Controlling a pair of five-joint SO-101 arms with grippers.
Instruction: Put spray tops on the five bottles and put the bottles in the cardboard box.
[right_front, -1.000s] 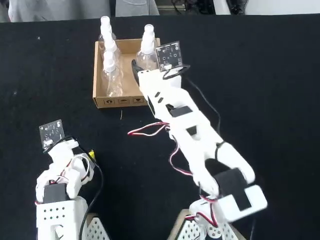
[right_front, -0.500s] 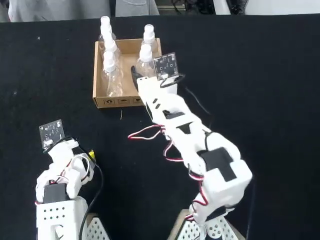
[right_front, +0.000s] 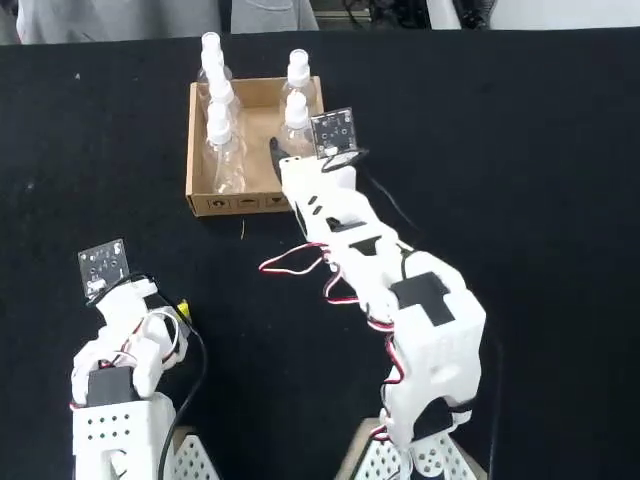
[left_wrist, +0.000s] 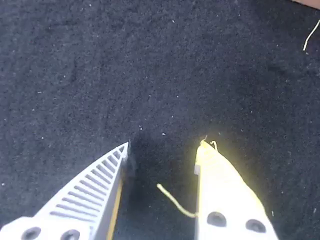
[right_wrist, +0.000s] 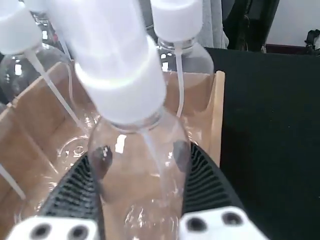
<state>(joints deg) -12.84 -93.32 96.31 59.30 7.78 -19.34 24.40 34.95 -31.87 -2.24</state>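
So that the bottle (right_wrist: 134, 137) settles upright in the box (right_wrist: 218, 117), the right gripper (right_wrist: 140, 152) clasps it; the left gripper (left_wrist: 162, 147) gapes empty.

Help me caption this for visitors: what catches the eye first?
The right gripper clamps a capped clear bottle inside the cardboard box, beside other capped bottles. The left gripper hangs open over the black table.

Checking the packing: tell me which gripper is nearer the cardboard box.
Right. The right gripper is over the cardboard box's right part, fingers shut on a bottle. The left gripper sits well back from it, over the black table.
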